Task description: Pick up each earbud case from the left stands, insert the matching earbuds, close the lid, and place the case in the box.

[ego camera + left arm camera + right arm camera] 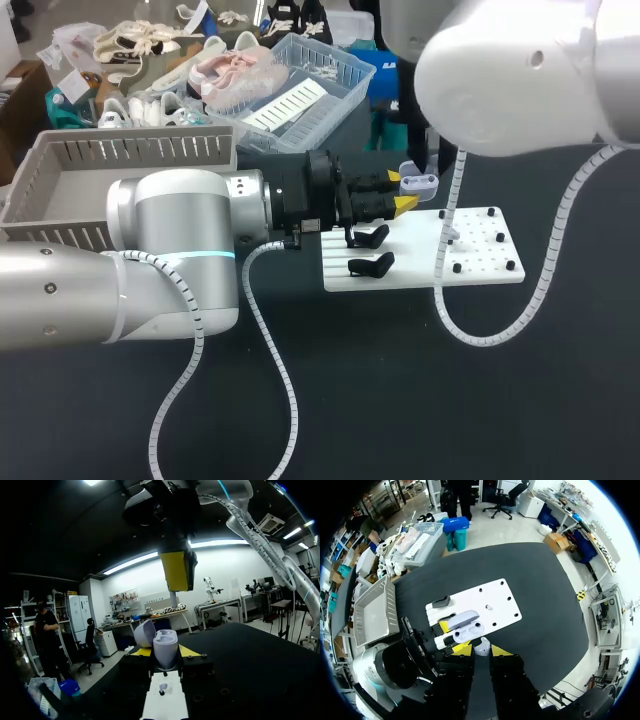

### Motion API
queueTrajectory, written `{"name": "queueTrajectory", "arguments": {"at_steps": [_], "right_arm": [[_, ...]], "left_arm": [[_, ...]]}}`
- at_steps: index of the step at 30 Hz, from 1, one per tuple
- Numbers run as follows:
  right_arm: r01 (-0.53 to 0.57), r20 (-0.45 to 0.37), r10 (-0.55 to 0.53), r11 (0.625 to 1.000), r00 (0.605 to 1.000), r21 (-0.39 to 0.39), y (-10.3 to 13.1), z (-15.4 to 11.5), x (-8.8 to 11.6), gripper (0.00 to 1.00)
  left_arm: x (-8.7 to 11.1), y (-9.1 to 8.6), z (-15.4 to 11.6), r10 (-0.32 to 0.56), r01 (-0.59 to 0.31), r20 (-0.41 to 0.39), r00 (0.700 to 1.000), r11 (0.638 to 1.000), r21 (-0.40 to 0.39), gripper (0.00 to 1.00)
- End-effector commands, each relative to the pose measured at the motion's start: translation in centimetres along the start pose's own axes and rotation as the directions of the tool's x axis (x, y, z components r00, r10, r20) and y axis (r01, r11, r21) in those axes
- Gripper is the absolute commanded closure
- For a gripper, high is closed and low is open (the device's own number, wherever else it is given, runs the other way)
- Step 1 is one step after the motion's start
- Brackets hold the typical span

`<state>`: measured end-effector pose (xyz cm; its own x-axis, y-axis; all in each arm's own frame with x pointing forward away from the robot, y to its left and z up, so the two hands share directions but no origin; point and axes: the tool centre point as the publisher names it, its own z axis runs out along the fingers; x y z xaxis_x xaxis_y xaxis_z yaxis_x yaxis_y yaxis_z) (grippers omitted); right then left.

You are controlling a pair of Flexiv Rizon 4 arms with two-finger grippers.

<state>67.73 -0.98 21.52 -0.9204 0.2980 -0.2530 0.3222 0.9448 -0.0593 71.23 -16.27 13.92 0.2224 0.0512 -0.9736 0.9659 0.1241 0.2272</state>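
Apparently pinching a small pale earbud (481,645) between its yellow tips, the right gripper (481,651) hangs fingers-down. The gap is narrow and filled, though the wrist view is too cramped there to be sure both pads bite. Directly ahead of those tips, close but not touching, sits the earbud case (470,628), its mouth turned up toward them. Its long axis runs roughly parallel to the line joining the right gripper's two fingers, slightly skewed, and the two wells lie side by side along that axis. The lid (462,616) stands hinged open on the far side, toward the white board (480,270), leaving the wells uncovered. The left gripper (165,651) is clamped on the case's lower body from two sides, holding it upright and clear of the table, near the board and its two black stands (370,238). The right arm is thus the one placed to insert. I judge the move calls for a straight descent into a well, with the earbud turned to match. The grey box (60,200) sits well apart at the table's left.
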Motion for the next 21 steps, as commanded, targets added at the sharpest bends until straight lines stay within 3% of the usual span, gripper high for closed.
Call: {"name": "queueTrajectory", "arguments": {"at_steps": [1, 21], "right_arm": [[0.005, -0.001, -0.005, 0.999, 1.0, 0.046, 0.7, 0.3, -0.5, 1.0], [-0.006, -0.009, 0.006, 1.0, 1.0, -0.004, 0.4, 2.0, -0.9, 1.0]], "left_arm": [[0.1, 0.0, 0.1, 0.002, -0.002, 0.002, 1.0, 1.0, -0.004, 1.0], [0.1, 0.0, 0.1, 0.002, -0.002, 0.002, 1.0, 1.0, -0.004, 1.0]]}}
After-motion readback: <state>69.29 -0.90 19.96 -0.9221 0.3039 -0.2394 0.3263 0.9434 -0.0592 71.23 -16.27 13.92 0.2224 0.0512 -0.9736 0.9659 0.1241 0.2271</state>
